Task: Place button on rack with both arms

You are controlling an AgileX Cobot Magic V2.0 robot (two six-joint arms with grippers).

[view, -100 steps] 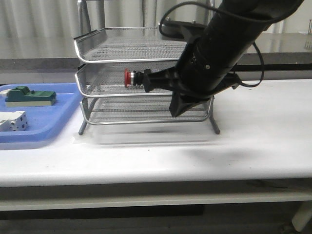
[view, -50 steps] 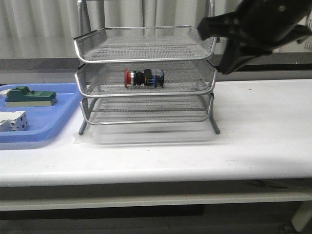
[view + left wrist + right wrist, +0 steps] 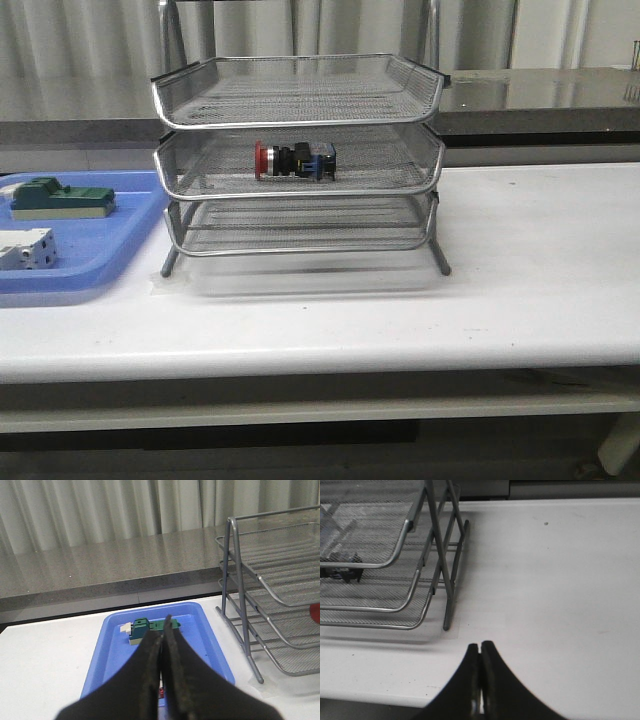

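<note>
While both arms are out of the front view, each wrist camera shows its own pincer. The left pincer [image 3: 163,630] is clenched, its two black fingers pressed flat together with nothing between them, and it hangs above the blue tray [image 3: 112,650], touching nothing. The right pincer [image 3: 480,652] is also clenched and empty, and it hangs over the bare white table [image 3: 545,580], near the foot of the rack [image 3: 447,592].

The button [image 3: 294,160] lies on its side in the middle tier of the rack [image 3: 300,150], with the red cap towards the left side and the blue block towards the right. It is well apart from both pincers.

In the left wrist view only a small red edge of the button [image 3: 315,612] shows, cut off by the picture border. In the right wrist view the button [image 3: 342,560] is a dark shape behind the mesh, hard to make out. On the blue tray [image 3: 100,245] rest a green block [image 3: 60,197] and a white-grey block [image 3: 25,247], the second partly cut off in the front view.
</note>
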